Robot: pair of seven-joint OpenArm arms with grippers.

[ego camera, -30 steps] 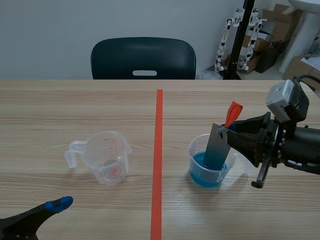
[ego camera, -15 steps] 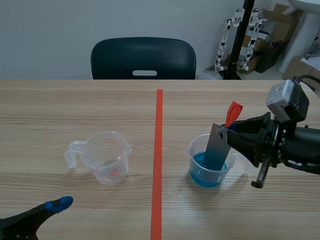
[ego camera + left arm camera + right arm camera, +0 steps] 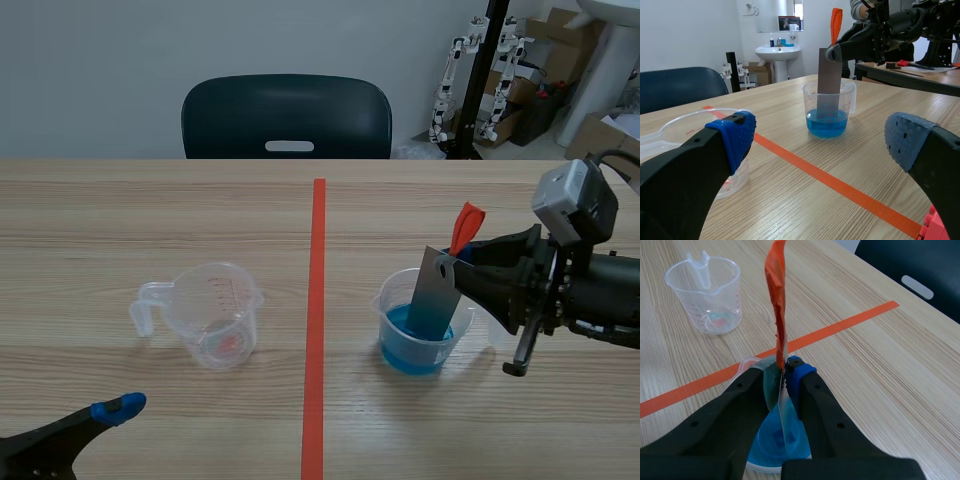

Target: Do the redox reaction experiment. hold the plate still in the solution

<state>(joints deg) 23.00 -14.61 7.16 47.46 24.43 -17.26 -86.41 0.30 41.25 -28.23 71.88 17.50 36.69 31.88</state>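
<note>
The right gripper [image 3: 785,372] has its two fingers closed on the upper edge of the grey metal plate [image 3: 433,295]. They grip it just below the orange-red tag [image 3: 466,225], which stands up above the fingertips. The plate hangs down from the fingers, a little tilted, and its lower end is in the blue solution [image 3: 410,352] of the clear beaker [image 3: 383,312]. The left gripper [image 3: 821,139] is wide open and holds nothing. A clear measuring cup [image 3: 215,315] stands just beyond its left finger. Compared with the earlier frames, nothing has moved: the plate, the beaker and both arms are in the same places.
</note>
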